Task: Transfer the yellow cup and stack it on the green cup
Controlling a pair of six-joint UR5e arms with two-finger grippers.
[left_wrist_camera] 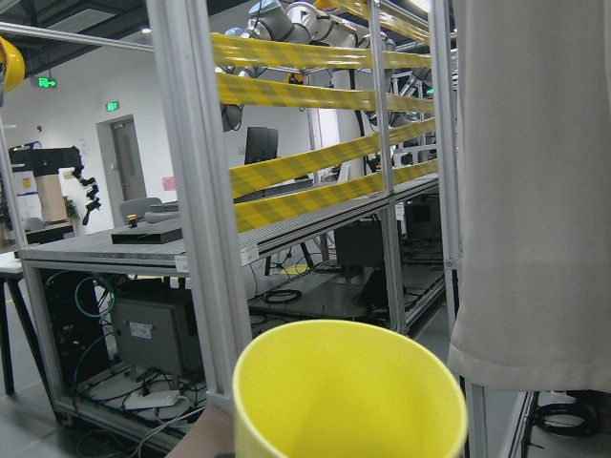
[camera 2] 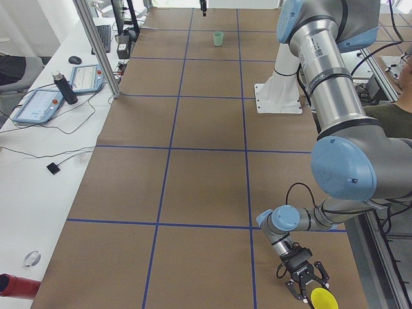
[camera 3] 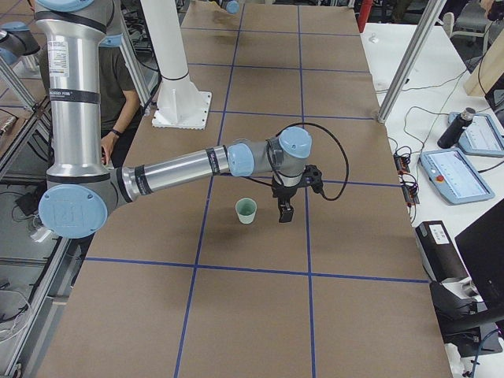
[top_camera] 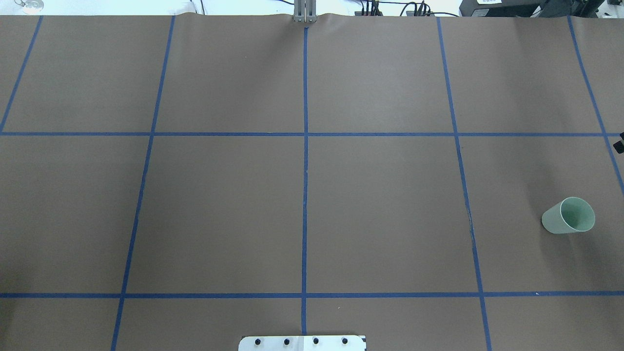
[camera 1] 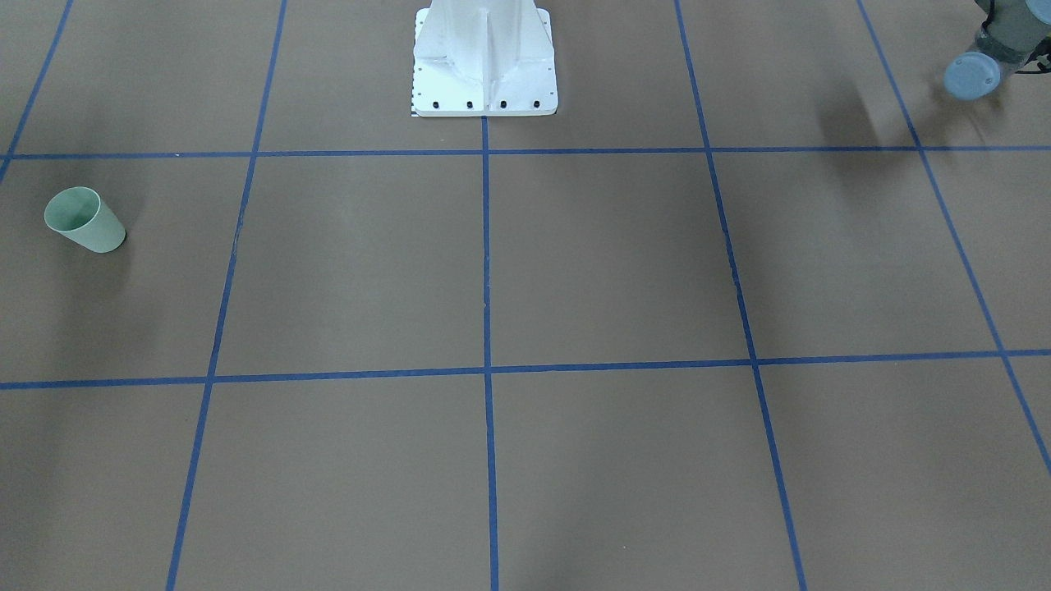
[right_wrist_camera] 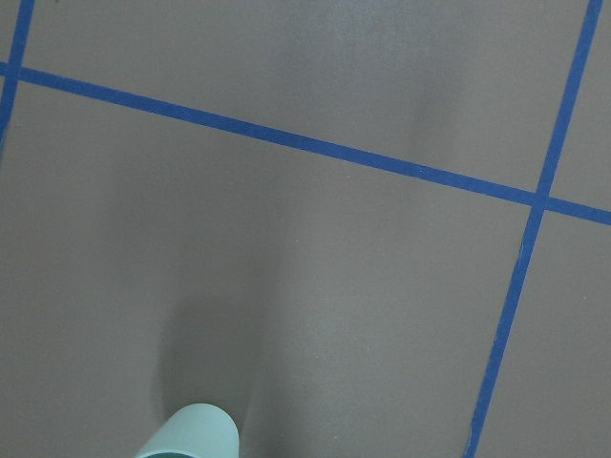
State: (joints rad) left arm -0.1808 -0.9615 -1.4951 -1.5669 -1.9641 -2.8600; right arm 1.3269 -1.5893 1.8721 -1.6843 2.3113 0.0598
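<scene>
The yellow cup (camera 2: 323, 299) is at the near end of the table in the exterior left view, right at the tips of my left gripper (camera 2: 306, 280). It fills the bottom of the left wrist view (left_wrist_camera: 348, 391), with no fingers showing. I cannot tell whether the left gripper is open or shut on it. The green cup (top_camera: 568, 216) stands upright at the table's right side (camera 1: 84, 220) (camera 3: 246, 210). My right gripper (camera 3: 283, 211) hangs just beside it, pointing down, apart from it. It is open. The green cup's rim shows in the right wrist view (right_wrist_camera: 191, 434).
The white robot base (camera 1: 484, 61) stands at the table's middle edge. Blue tape lines (top_camera: 305, 146) divide the brown table. An elbow of the left arm (camera 1: 973, 74) shows at the corner. Side benches hold tablets (camera 2: 38, 106), a bottle (camera 2: 64, 87) and cables.
</scene>
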